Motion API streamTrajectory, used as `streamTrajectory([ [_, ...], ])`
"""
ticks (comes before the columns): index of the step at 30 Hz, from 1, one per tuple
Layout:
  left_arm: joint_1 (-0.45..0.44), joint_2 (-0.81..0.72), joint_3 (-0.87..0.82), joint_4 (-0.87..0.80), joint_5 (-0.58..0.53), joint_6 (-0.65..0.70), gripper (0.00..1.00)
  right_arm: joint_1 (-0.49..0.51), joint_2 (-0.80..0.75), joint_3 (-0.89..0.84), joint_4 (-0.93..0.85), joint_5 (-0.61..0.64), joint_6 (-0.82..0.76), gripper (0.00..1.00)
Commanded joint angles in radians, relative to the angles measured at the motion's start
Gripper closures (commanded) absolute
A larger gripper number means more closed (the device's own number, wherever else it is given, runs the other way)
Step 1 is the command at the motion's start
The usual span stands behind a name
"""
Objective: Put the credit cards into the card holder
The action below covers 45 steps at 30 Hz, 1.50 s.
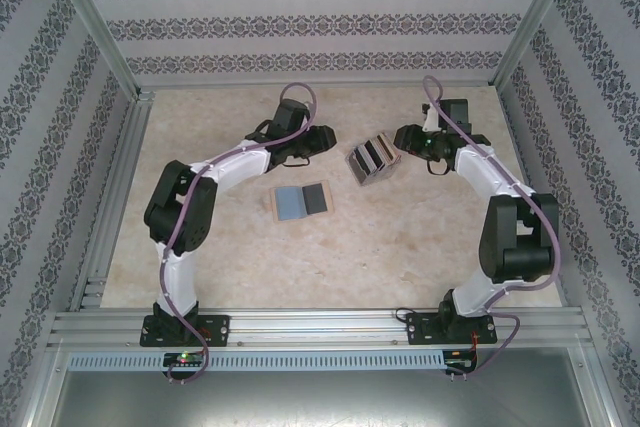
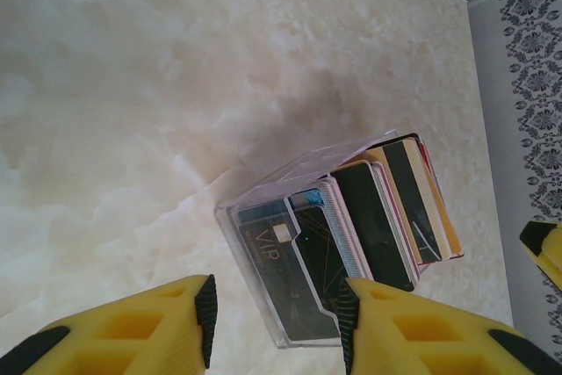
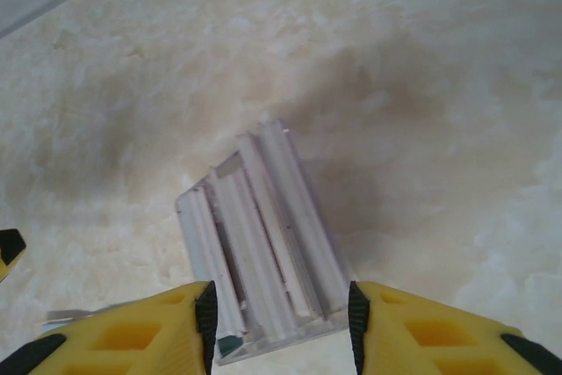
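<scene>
The clear card holder (image 1: 372, 159) stands mid-table with several credit cards (image 2: 386, 208) upright in its slots; the front one reads VIP. An open tan card wallet, one side grey-blue and one dark, lies flat to the holder's front left. My left gripper (image 1: 322, 140) is just left of the holder. In its wrist view the left gripper (image 2: 277, 322) is open, the holder's (image 2: 263, 256) near corner between its pads. My right gripper (image 1: 405, 137) is on the holder's right. The right gripper (image 3: 279, 322) is up beside the holder's (image 3: 263, 243) end, open.
Patterned walls and aluminium rails (image 1: 110, 197) enclose the table on three sides. The right arm's yellow finger (image 2: 544, 248) shows at the edge of the left wrist view, and the left arm's finger (image 3: 9, 248) in the right wrist view. Bare tabletop (image 1: 380, 257) lies in front.
</scene>
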Motion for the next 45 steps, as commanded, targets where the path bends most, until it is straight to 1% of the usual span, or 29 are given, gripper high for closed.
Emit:
streamTrajectory([
  [1, -0.03, 0.031, 0.051, 0.047, -0.012, -0.034, 0.57, -0.02, 0.024, 0.011, 0.033, -0.035, -0.026, 0.53],
  [8, -0.058, 0.111, 0.081, 0.069, -0.001, -0.061, 0.55, -0.026, 0.041, -0.022, 0.093, -0.05, -0.043, 0.52],
  [16, -0.087, 0.177, 0.123, 0.069, 0.003, -0.073, 0.51, -0.026, 0.066, -0.045, 0.119, -0.059, -0.057, 0.51],
  [21, -0.094, 0.188, 0.134, 0.059, 0.0, -0.073, 0.5, -0.026, 0.083, -0.042, 0.126, -0.063, -0.053, 0.5],
  [35, -0.117, 0.222, 0.175, 0.049, 0.019, -0.078, 0.49, -0.014, 0.137, -0.024, 0.138, -0.153, -0.041, 0.49],
  [45, -0.124, 0.249, 0.189, 0.045, 0.03, -0.085, 0.48, 0.008, 0.149, -0.007, 0.125, -0.168, -0.061, 0.48],
])
